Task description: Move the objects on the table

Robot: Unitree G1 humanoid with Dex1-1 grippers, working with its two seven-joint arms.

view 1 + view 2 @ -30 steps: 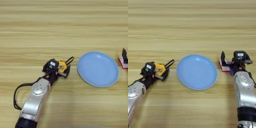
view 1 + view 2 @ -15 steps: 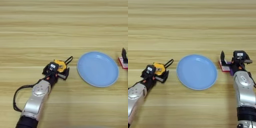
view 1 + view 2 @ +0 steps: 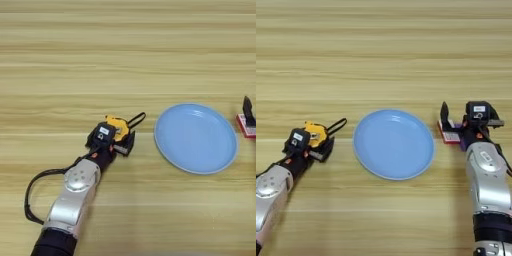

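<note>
From my station I see the light wooden table with horizontal plank grain (image 3: 125,55) filling both eye views. My left gripper (image 3: 116,141) sits at the left of the table, its two black fingers closed around the round yellow-and-black tape measure (image 3: 118,125), which rests on the wood; one finger (image 3: 126,143) shows on the side nearer the plate, and the tape measure's black strap loop (image 3: 135,120) sticks out toward the plate, lying flat on the table. The silver forearm runs back from there to the bottom left corner, with a black cable looping beside it. The wide light-blue plate (image 3: 393,144) lies near the middle of the table, just to the right of the tape measure and apart from it, with nothing in it. On the other side of the plate, my right gripper (image 3: 456,126) hovers at the right of the table, its open fingers above a small object with a red-and-white face and a purple edge (image 3: 451,136); one black finger (image 3: 444,113) rises at the plate side of it. Those fingers are not pressing the object. That object lies just beside the plate's right rim, not touching it.
</note>
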